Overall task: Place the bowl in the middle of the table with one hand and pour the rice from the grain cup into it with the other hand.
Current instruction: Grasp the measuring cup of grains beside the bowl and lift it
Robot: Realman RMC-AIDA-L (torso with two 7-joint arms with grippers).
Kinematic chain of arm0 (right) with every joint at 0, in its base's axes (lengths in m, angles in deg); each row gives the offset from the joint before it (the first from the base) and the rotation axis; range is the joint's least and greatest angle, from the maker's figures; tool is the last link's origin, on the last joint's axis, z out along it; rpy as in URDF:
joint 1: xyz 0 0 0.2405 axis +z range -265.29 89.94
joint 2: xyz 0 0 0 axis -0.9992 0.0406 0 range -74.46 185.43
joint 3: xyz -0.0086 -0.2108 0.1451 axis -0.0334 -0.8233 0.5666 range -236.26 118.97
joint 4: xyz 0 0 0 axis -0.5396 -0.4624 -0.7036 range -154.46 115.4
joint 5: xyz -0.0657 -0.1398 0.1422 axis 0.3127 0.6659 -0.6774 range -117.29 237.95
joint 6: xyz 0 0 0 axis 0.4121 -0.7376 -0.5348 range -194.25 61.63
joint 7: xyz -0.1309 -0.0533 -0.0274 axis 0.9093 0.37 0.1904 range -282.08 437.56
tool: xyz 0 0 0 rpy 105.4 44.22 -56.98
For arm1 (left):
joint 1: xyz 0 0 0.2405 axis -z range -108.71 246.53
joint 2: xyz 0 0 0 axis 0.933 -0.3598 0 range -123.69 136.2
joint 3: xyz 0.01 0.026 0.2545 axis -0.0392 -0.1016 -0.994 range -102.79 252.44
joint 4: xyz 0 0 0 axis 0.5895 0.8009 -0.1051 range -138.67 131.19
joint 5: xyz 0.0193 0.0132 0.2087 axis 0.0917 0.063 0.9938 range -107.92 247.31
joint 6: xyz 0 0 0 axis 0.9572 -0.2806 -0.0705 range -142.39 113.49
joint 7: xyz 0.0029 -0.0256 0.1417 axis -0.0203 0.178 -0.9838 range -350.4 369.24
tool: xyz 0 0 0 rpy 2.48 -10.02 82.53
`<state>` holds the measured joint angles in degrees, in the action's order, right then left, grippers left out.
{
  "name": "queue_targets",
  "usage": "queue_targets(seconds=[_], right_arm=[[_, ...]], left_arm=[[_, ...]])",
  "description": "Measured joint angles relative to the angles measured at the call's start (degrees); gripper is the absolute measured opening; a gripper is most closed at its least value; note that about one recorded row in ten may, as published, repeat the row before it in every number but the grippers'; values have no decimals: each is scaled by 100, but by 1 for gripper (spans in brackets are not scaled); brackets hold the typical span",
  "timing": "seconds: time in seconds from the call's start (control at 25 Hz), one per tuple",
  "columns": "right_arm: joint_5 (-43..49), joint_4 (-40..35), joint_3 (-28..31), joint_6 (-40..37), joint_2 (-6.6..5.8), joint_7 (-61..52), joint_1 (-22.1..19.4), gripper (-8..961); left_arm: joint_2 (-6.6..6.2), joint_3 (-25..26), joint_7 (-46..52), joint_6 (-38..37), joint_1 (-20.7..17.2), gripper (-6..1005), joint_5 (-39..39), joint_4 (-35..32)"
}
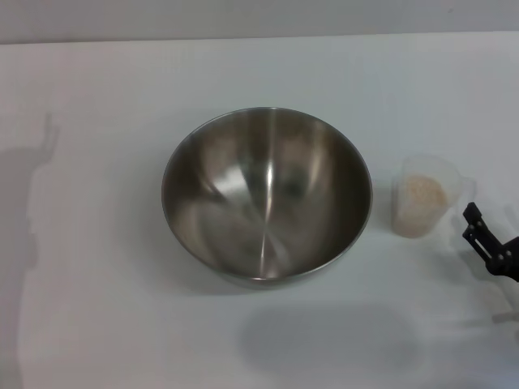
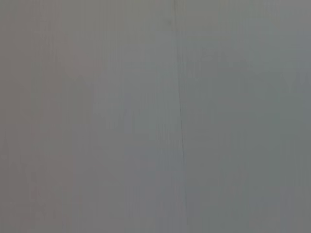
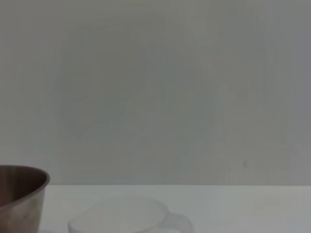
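The steel bowl (image 1: pixel 266 194) stands upright and empty in the middle of the white table (image 1: pixel 97 308). The clear grain cup (image 1: pixel 426 197) stands just right of it, partly filled with pale rice (image 1: pixel 422 194). My right gripper (image 1: pixel 470 224) is at the right edge of the head view, low and just right of the cup, with its two black fingers apart and holding nothing. In the right wrist view the bowl's wall (image 3: pixel 22 199) and the cup's rim (image 3: pixel 126 218) show close ahead. My left gripper is out of view.
A grey wall (image 1: pixel 259 16) runs behind the table's far edge. A shadow of an arm (image 1: pixel 28 194) falls on the table's left side. The left wrist view shows only a flat grey surface with a thin seam (image 2: pixel 181 116).
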<state>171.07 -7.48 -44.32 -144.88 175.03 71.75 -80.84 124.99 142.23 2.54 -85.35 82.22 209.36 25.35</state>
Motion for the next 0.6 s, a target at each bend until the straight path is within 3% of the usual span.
queue_targets(seconds=[0.6], right_arm=[[-33, -40, 18, 246, -11, -16, 168, 846]], left_arm=[[0, -45, 3, -9, -9, 829, 10, 1]])
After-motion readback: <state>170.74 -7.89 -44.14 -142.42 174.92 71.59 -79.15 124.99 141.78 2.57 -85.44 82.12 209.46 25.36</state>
